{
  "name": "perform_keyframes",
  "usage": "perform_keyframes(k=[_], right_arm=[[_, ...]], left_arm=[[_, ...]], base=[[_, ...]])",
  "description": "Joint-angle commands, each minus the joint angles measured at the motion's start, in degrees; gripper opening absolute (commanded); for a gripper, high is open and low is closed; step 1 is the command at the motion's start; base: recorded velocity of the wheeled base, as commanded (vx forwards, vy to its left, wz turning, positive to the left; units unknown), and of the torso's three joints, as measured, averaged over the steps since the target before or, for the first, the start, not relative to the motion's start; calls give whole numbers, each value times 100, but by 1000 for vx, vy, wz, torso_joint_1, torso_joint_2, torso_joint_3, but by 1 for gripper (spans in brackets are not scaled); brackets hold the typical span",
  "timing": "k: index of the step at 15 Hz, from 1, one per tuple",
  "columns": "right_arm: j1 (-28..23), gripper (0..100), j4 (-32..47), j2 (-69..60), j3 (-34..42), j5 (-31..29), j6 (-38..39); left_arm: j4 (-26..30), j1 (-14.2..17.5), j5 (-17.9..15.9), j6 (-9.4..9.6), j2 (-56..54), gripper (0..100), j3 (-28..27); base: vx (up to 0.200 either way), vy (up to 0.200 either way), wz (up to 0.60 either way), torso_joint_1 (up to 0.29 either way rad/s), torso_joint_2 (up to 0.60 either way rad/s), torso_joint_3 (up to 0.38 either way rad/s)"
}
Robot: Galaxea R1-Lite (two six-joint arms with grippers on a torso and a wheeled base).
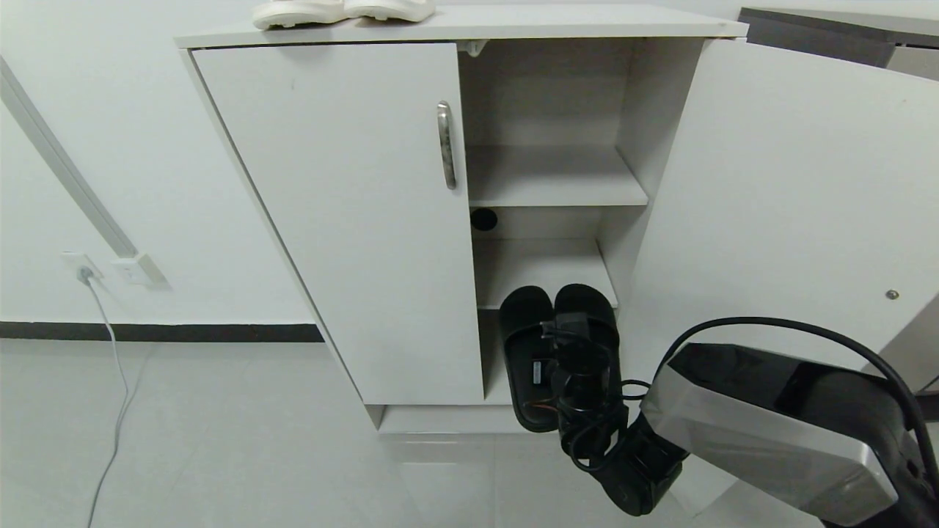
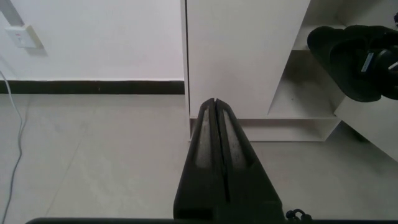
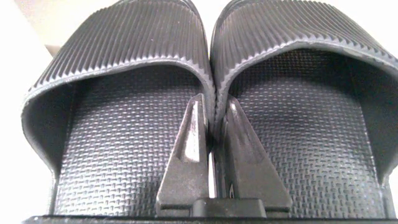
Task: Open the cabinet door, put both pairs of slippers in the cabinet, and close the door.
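Observation:
A white cabinet (image 1: pixel 455 29) stands with its right door (image 1: pixel 792 191) swung open and its left door (image 1: pixel 345 220) closed. My right gripper (image 1: pixel 576 330) is shut on the pair of black slippers (image 1: pixel 528 345), pinching their inner straps together (image 3: pixel 214 106). The black slippers (image 3: pixel 124 124) point toes-first into the opening, at the front edge of the lower shelf (image 1: pixel 543 268), heels hanging outside. The white slippers (image 1: pixel 341 10) lie on the cabinet top. My left gripper (image 2: pixel 214 102) is shut and holds nothing, well above the floor, back from the cabinet; the black slippers (image 2: pixel 348 56) are beyond it.
An upper shelf (image 1: pixel 550 180) is bare. The left door has a metal handle (image 1: pixel 446 144). A wall socket (image 1: pixel 84 268) with a grey cable (image 1: pixel 117 381) is at the left. Open tiled floor (image 1: pixel 220 455) lies before the cabinet. Grey furniture (image 1: pixel 821 29) stands behind the open door.

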Motion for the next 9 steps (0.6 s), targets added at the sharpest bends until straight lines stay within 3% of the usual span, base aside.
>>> perform_keyframes(k=[1,8,9], right_arm=[[-2,0,-12,39,40,2,2],[-2,0,23,101,14,2,98],[-2,0,23,110,5,2,98]], left_arm=[[2,1,0,-6,7,0,-2],[11,1,0,-6,7,0,-2],[11,1,0,-6,7,0,-2]], base=[[0,0,0,0,0,0],[0,0,0,0,0,0],[200,0,0,-2,2,2]])
